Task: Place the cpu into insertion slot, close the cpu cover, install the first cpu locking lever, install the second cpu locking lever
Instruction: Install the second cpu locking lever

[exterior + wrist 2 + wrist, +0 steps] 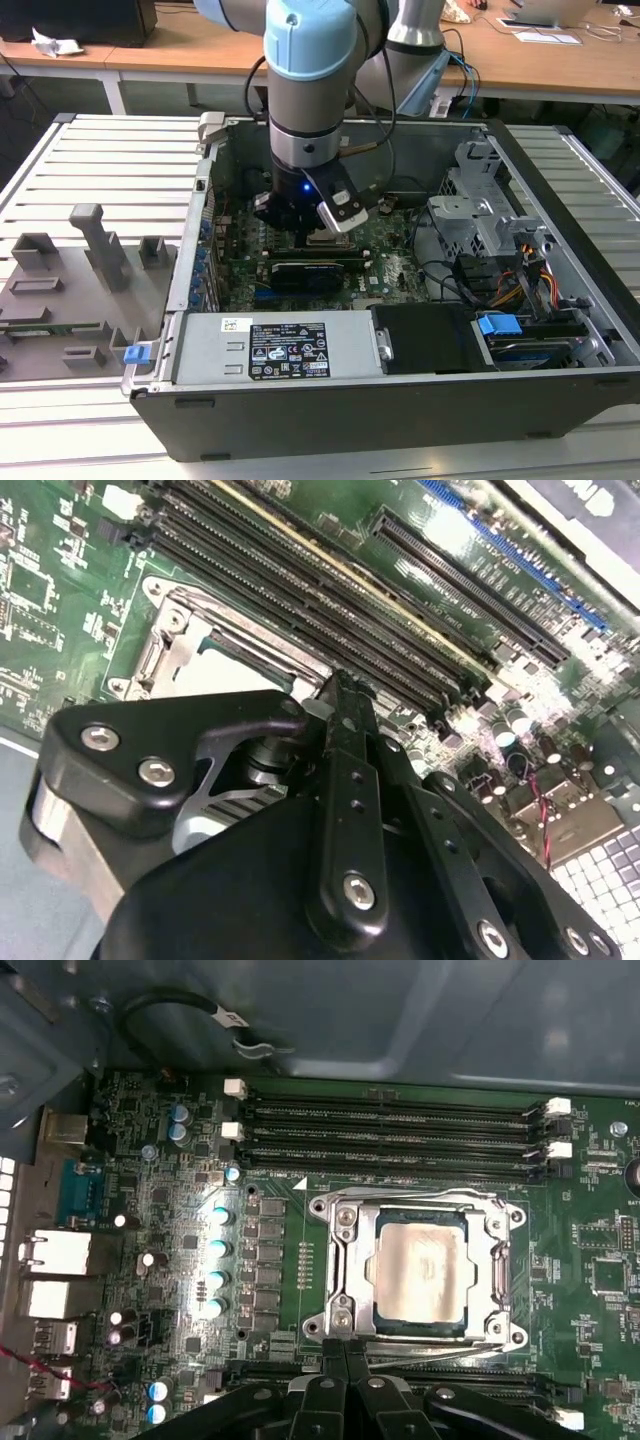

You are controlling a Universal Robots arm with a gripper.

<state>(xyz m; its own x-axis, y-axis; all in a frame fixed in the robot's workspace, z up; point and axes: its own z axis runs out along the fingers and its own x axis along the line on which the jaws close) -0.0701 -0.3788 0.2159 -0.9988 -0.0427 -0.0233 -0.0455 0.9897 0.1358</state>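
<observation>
Silvery metal is seen on top of the cpu [422, 1268], which is lying flat in the insertion slot [352, 1272] on the green motherboard [160, 1290]. The cpu cover [497, 1260] is folded down over the chip, so the shiny top is seen through its square window. Thin metal bars are seen along the edges of the frame, but it cannot be told if they are hooked in place.

In the first wrist view, the gripper [346, 1352] is seen right at the edge of the slot's frame. Its two black fingers [333, 1380] are pressed close together, with no gap seen between them and nothing held. In the second wrist view, the gripper [345, 695] is seen from behind, with its tip just beside the metal frame of the slot [185, 645]. If the tip is touching the frame cannot be told.

Long black memory slots [390, 1130] are laid in rows just beside the cpu slot, and more are seen in the second wrist view [300, 590].

In the exterior view, the grey and blue arm [308, 90] is reaching down into an open computer case [350, 400]. The gripper [305, 225] is low over the motherboard [390, 262]. A grey holder rack [70, 290] is set on the table to the exterior view's left of the case.
</observation>
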